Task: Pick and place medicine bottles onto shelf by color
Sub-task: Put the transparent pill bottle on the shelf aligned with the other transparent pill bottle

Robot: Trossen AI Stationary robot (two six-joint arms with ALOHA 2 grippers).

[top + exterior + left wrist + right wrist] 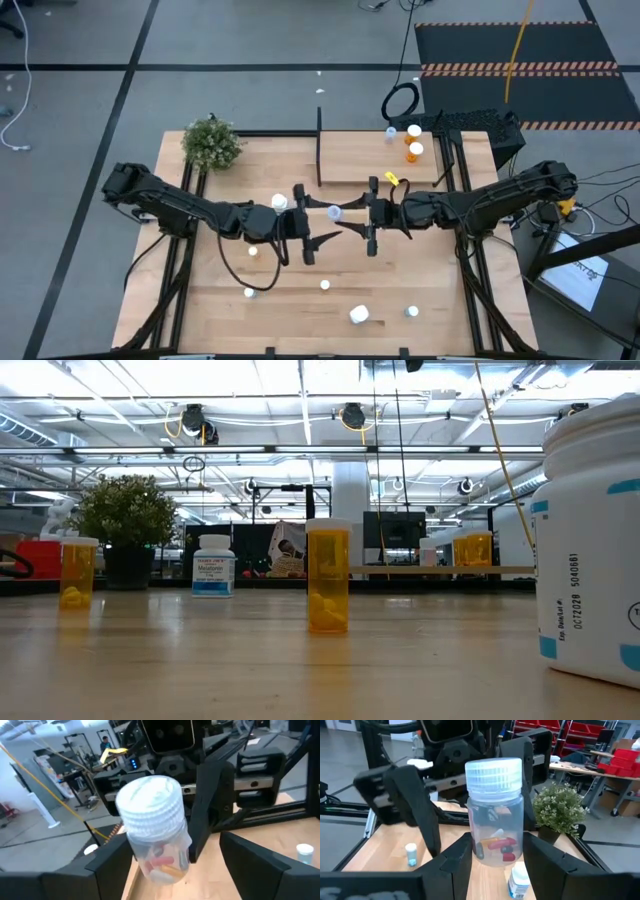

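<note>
A small clear bottle with a white ribbed cap [333, 212] hangs above the table's middle, between both grippers. My right gripper [497, 865] reaches in from the right and is shut on it. My left gripper [175, 865] faces it from the left, open wide, its fingers standing either side of the bottle [159, 845] without touching. The shelf [375, 160] with its black post [319, 130] carries two orange bottles [413, 150] and a pale-blue one [390, 132]. Other bottles stand on their bases on the table, such as a larger white one [358, 314]. My right gripper pinches the clear bottle's lower body [495, 856] between its two fingers [455, 865]. The fingers come in level from the table's right side, lying across the bottle. The bottle is lifted clear of the table and stands about upright, cap on top.
A green bushy plant [212, 143] stands at the table's far left corner. Loose bottles dot the near half [325, 285] [412, 311] [249, 292], and one [279, 202] sits under my left arm. The low view shows an orange bottle [328, 575] and a big white one [590, 540] close by.
</note>
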